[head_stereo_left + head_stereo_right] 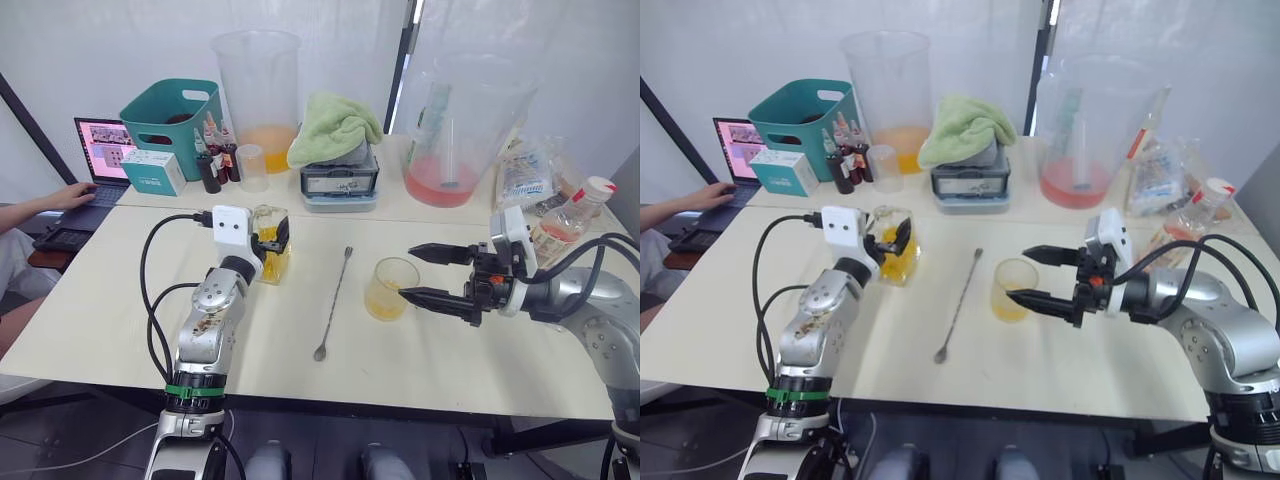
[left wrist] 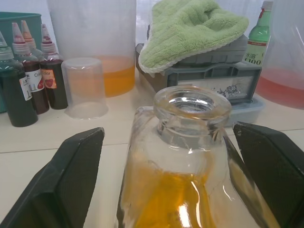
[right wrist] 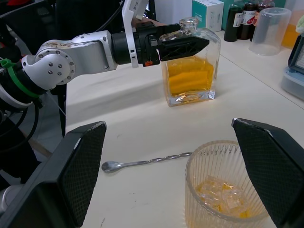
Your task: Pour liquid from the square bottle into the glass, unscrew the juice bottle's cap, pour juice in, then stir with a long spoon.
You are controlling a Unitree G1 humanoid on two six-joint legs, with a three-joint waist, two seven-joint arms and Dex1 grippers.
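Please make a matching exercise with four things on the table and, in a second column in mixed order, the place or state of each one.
Things:
1. square bottle
2. glass
3. long spoon
4. juice bottle

Places or states:
A. lies flat between bottle and glass
B. between the left gripper's jaws, upright
C. capped, behind the right arm
D. holds yellow liquid, at the open right gripper

Pairs: 1-B, 2-D, 3-A, 4-C

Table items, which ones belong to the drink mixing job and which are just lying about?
Job: square bottle, glass, juice bottle with its cap, long spoon.

Lying about: green towel, teal basket, big jugs, small dark bottles, laptop.
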